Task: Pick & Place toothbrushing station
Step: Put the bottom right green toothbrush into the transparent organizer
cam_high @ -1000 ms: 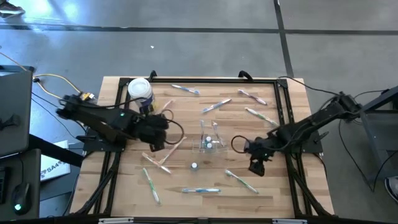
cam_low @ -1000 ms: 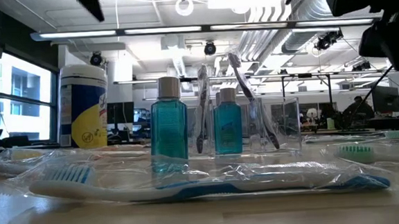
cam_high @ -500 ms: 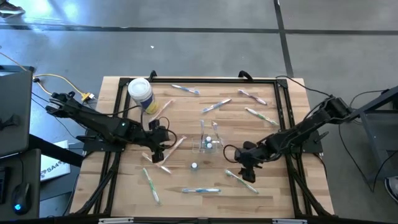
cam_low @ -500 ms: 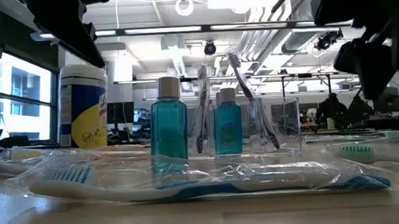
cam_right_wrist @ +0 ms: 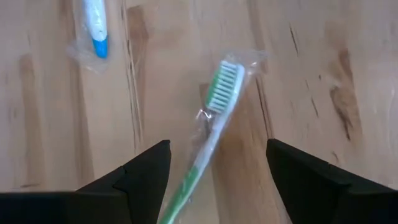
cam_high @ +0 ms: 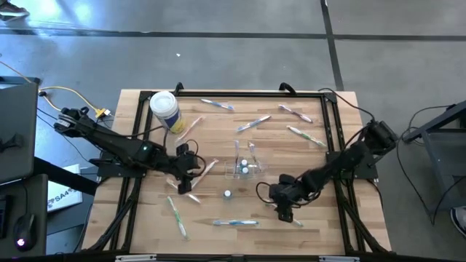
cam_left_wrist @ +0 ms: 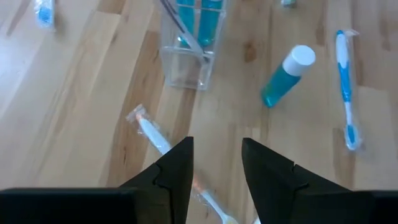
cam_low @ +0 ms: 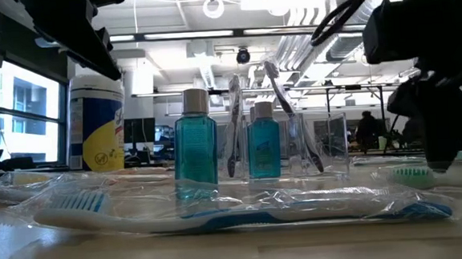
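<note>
A: What takes up the most room?

B: The wooden table (cam_high: 218, 145), with a black frame round it. Both dark arms reach in over it. At its far left corner stands a white-lidded canister (cam_high: 164, 108) with a yellow label; the writing on it is too small to read.

A: And the station itself?

B: The clear cup (cam_high: 245, 161) sits near the table's middle, holding two teal bottles and a couple of brushes. Just beside it a white-capped teal bottle (cam_high: 228, 194) stands on its own. Wrapped toothbrushes lie scattered all around.

A: The claws?

B: The left claw (cam_left_wrist: 216, 165) hangs well above the table to the cup's left, fingers partly spread, over a wrapped pink toothbrush (cam_left_wrist: 163, 144) without pinching it. The right claw (cam_right_wrist: 214, 180) is spread wide, with a wrapped green toothbrush (cam_right_wrist: 208, 134) between its fingers, ungripped.
</note>
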Robot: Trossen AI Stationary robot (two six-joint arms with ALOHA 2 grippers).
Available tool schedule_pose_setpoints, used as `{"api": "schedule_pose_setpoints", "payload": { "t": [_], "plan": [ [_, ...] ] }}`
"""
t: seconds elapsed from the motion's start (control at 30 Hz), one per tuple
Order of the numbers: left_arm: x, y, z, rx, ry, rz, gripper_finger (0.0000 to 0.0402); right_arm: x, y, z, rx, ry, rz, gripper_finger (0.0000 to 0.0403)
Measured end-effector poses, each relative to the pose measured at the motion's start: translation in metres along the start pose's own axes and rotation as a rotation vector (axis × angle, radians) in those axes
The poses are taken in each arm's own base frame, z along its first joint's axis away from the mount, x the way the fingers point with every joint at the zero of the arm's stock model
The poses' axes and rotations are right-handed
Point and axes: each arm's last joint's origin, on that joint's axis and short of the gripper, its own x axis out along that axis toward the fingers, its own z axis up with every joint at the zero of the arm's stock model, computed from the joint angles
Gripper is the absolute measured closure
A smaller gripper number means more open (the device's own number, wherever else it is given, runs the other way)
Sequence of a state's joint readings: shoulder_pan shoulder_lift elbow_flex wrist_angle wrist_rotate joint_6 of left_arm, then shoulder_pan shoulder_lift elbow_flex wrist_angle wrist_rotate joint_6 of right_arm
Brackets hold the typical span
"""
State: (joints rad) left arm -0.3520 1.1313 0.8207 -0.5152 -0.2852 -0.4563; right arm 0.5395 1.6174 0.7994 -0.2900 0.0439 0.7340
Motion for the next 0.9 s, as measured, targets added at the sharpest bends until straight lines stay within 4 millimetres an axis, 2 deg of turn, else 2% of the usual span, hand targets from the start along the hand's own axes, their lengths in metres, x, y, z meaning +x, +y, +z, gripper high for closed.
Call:
{"api": "schedule_pose_setpoints", "payload": {
  "t": [0.27, 0.63, 0.77, 0.9],
  "plan": [
    [-0.003, -0.01, -0.003, 0.009, -0.014, -0.027, 0.0266, 0.017, 0.007, -0.007, -0.005, -0.021, -0.03, 0.0144],
    [-0.004, -0.016, 0.003, -0.008, -0.087, -0.074, 0.0266, 0.018, 0.004, -0.011, 0.067, -0.039, -0.123, 0.0147],
    [-0.001, -0.017, 0.003, -0.005, -0.08, -0.07, 0.0266, 0.018, 0.001, -0.013, 0.098, -0.022, -0.162, 0.0175],
    [0.002, -0.019, 0.003, -0.003, -0.073, -0.069, 0.0266, 0.018, 0.0, -0.014, 0.101, -0.021, -0.173, 0.0234]
  ]
}}
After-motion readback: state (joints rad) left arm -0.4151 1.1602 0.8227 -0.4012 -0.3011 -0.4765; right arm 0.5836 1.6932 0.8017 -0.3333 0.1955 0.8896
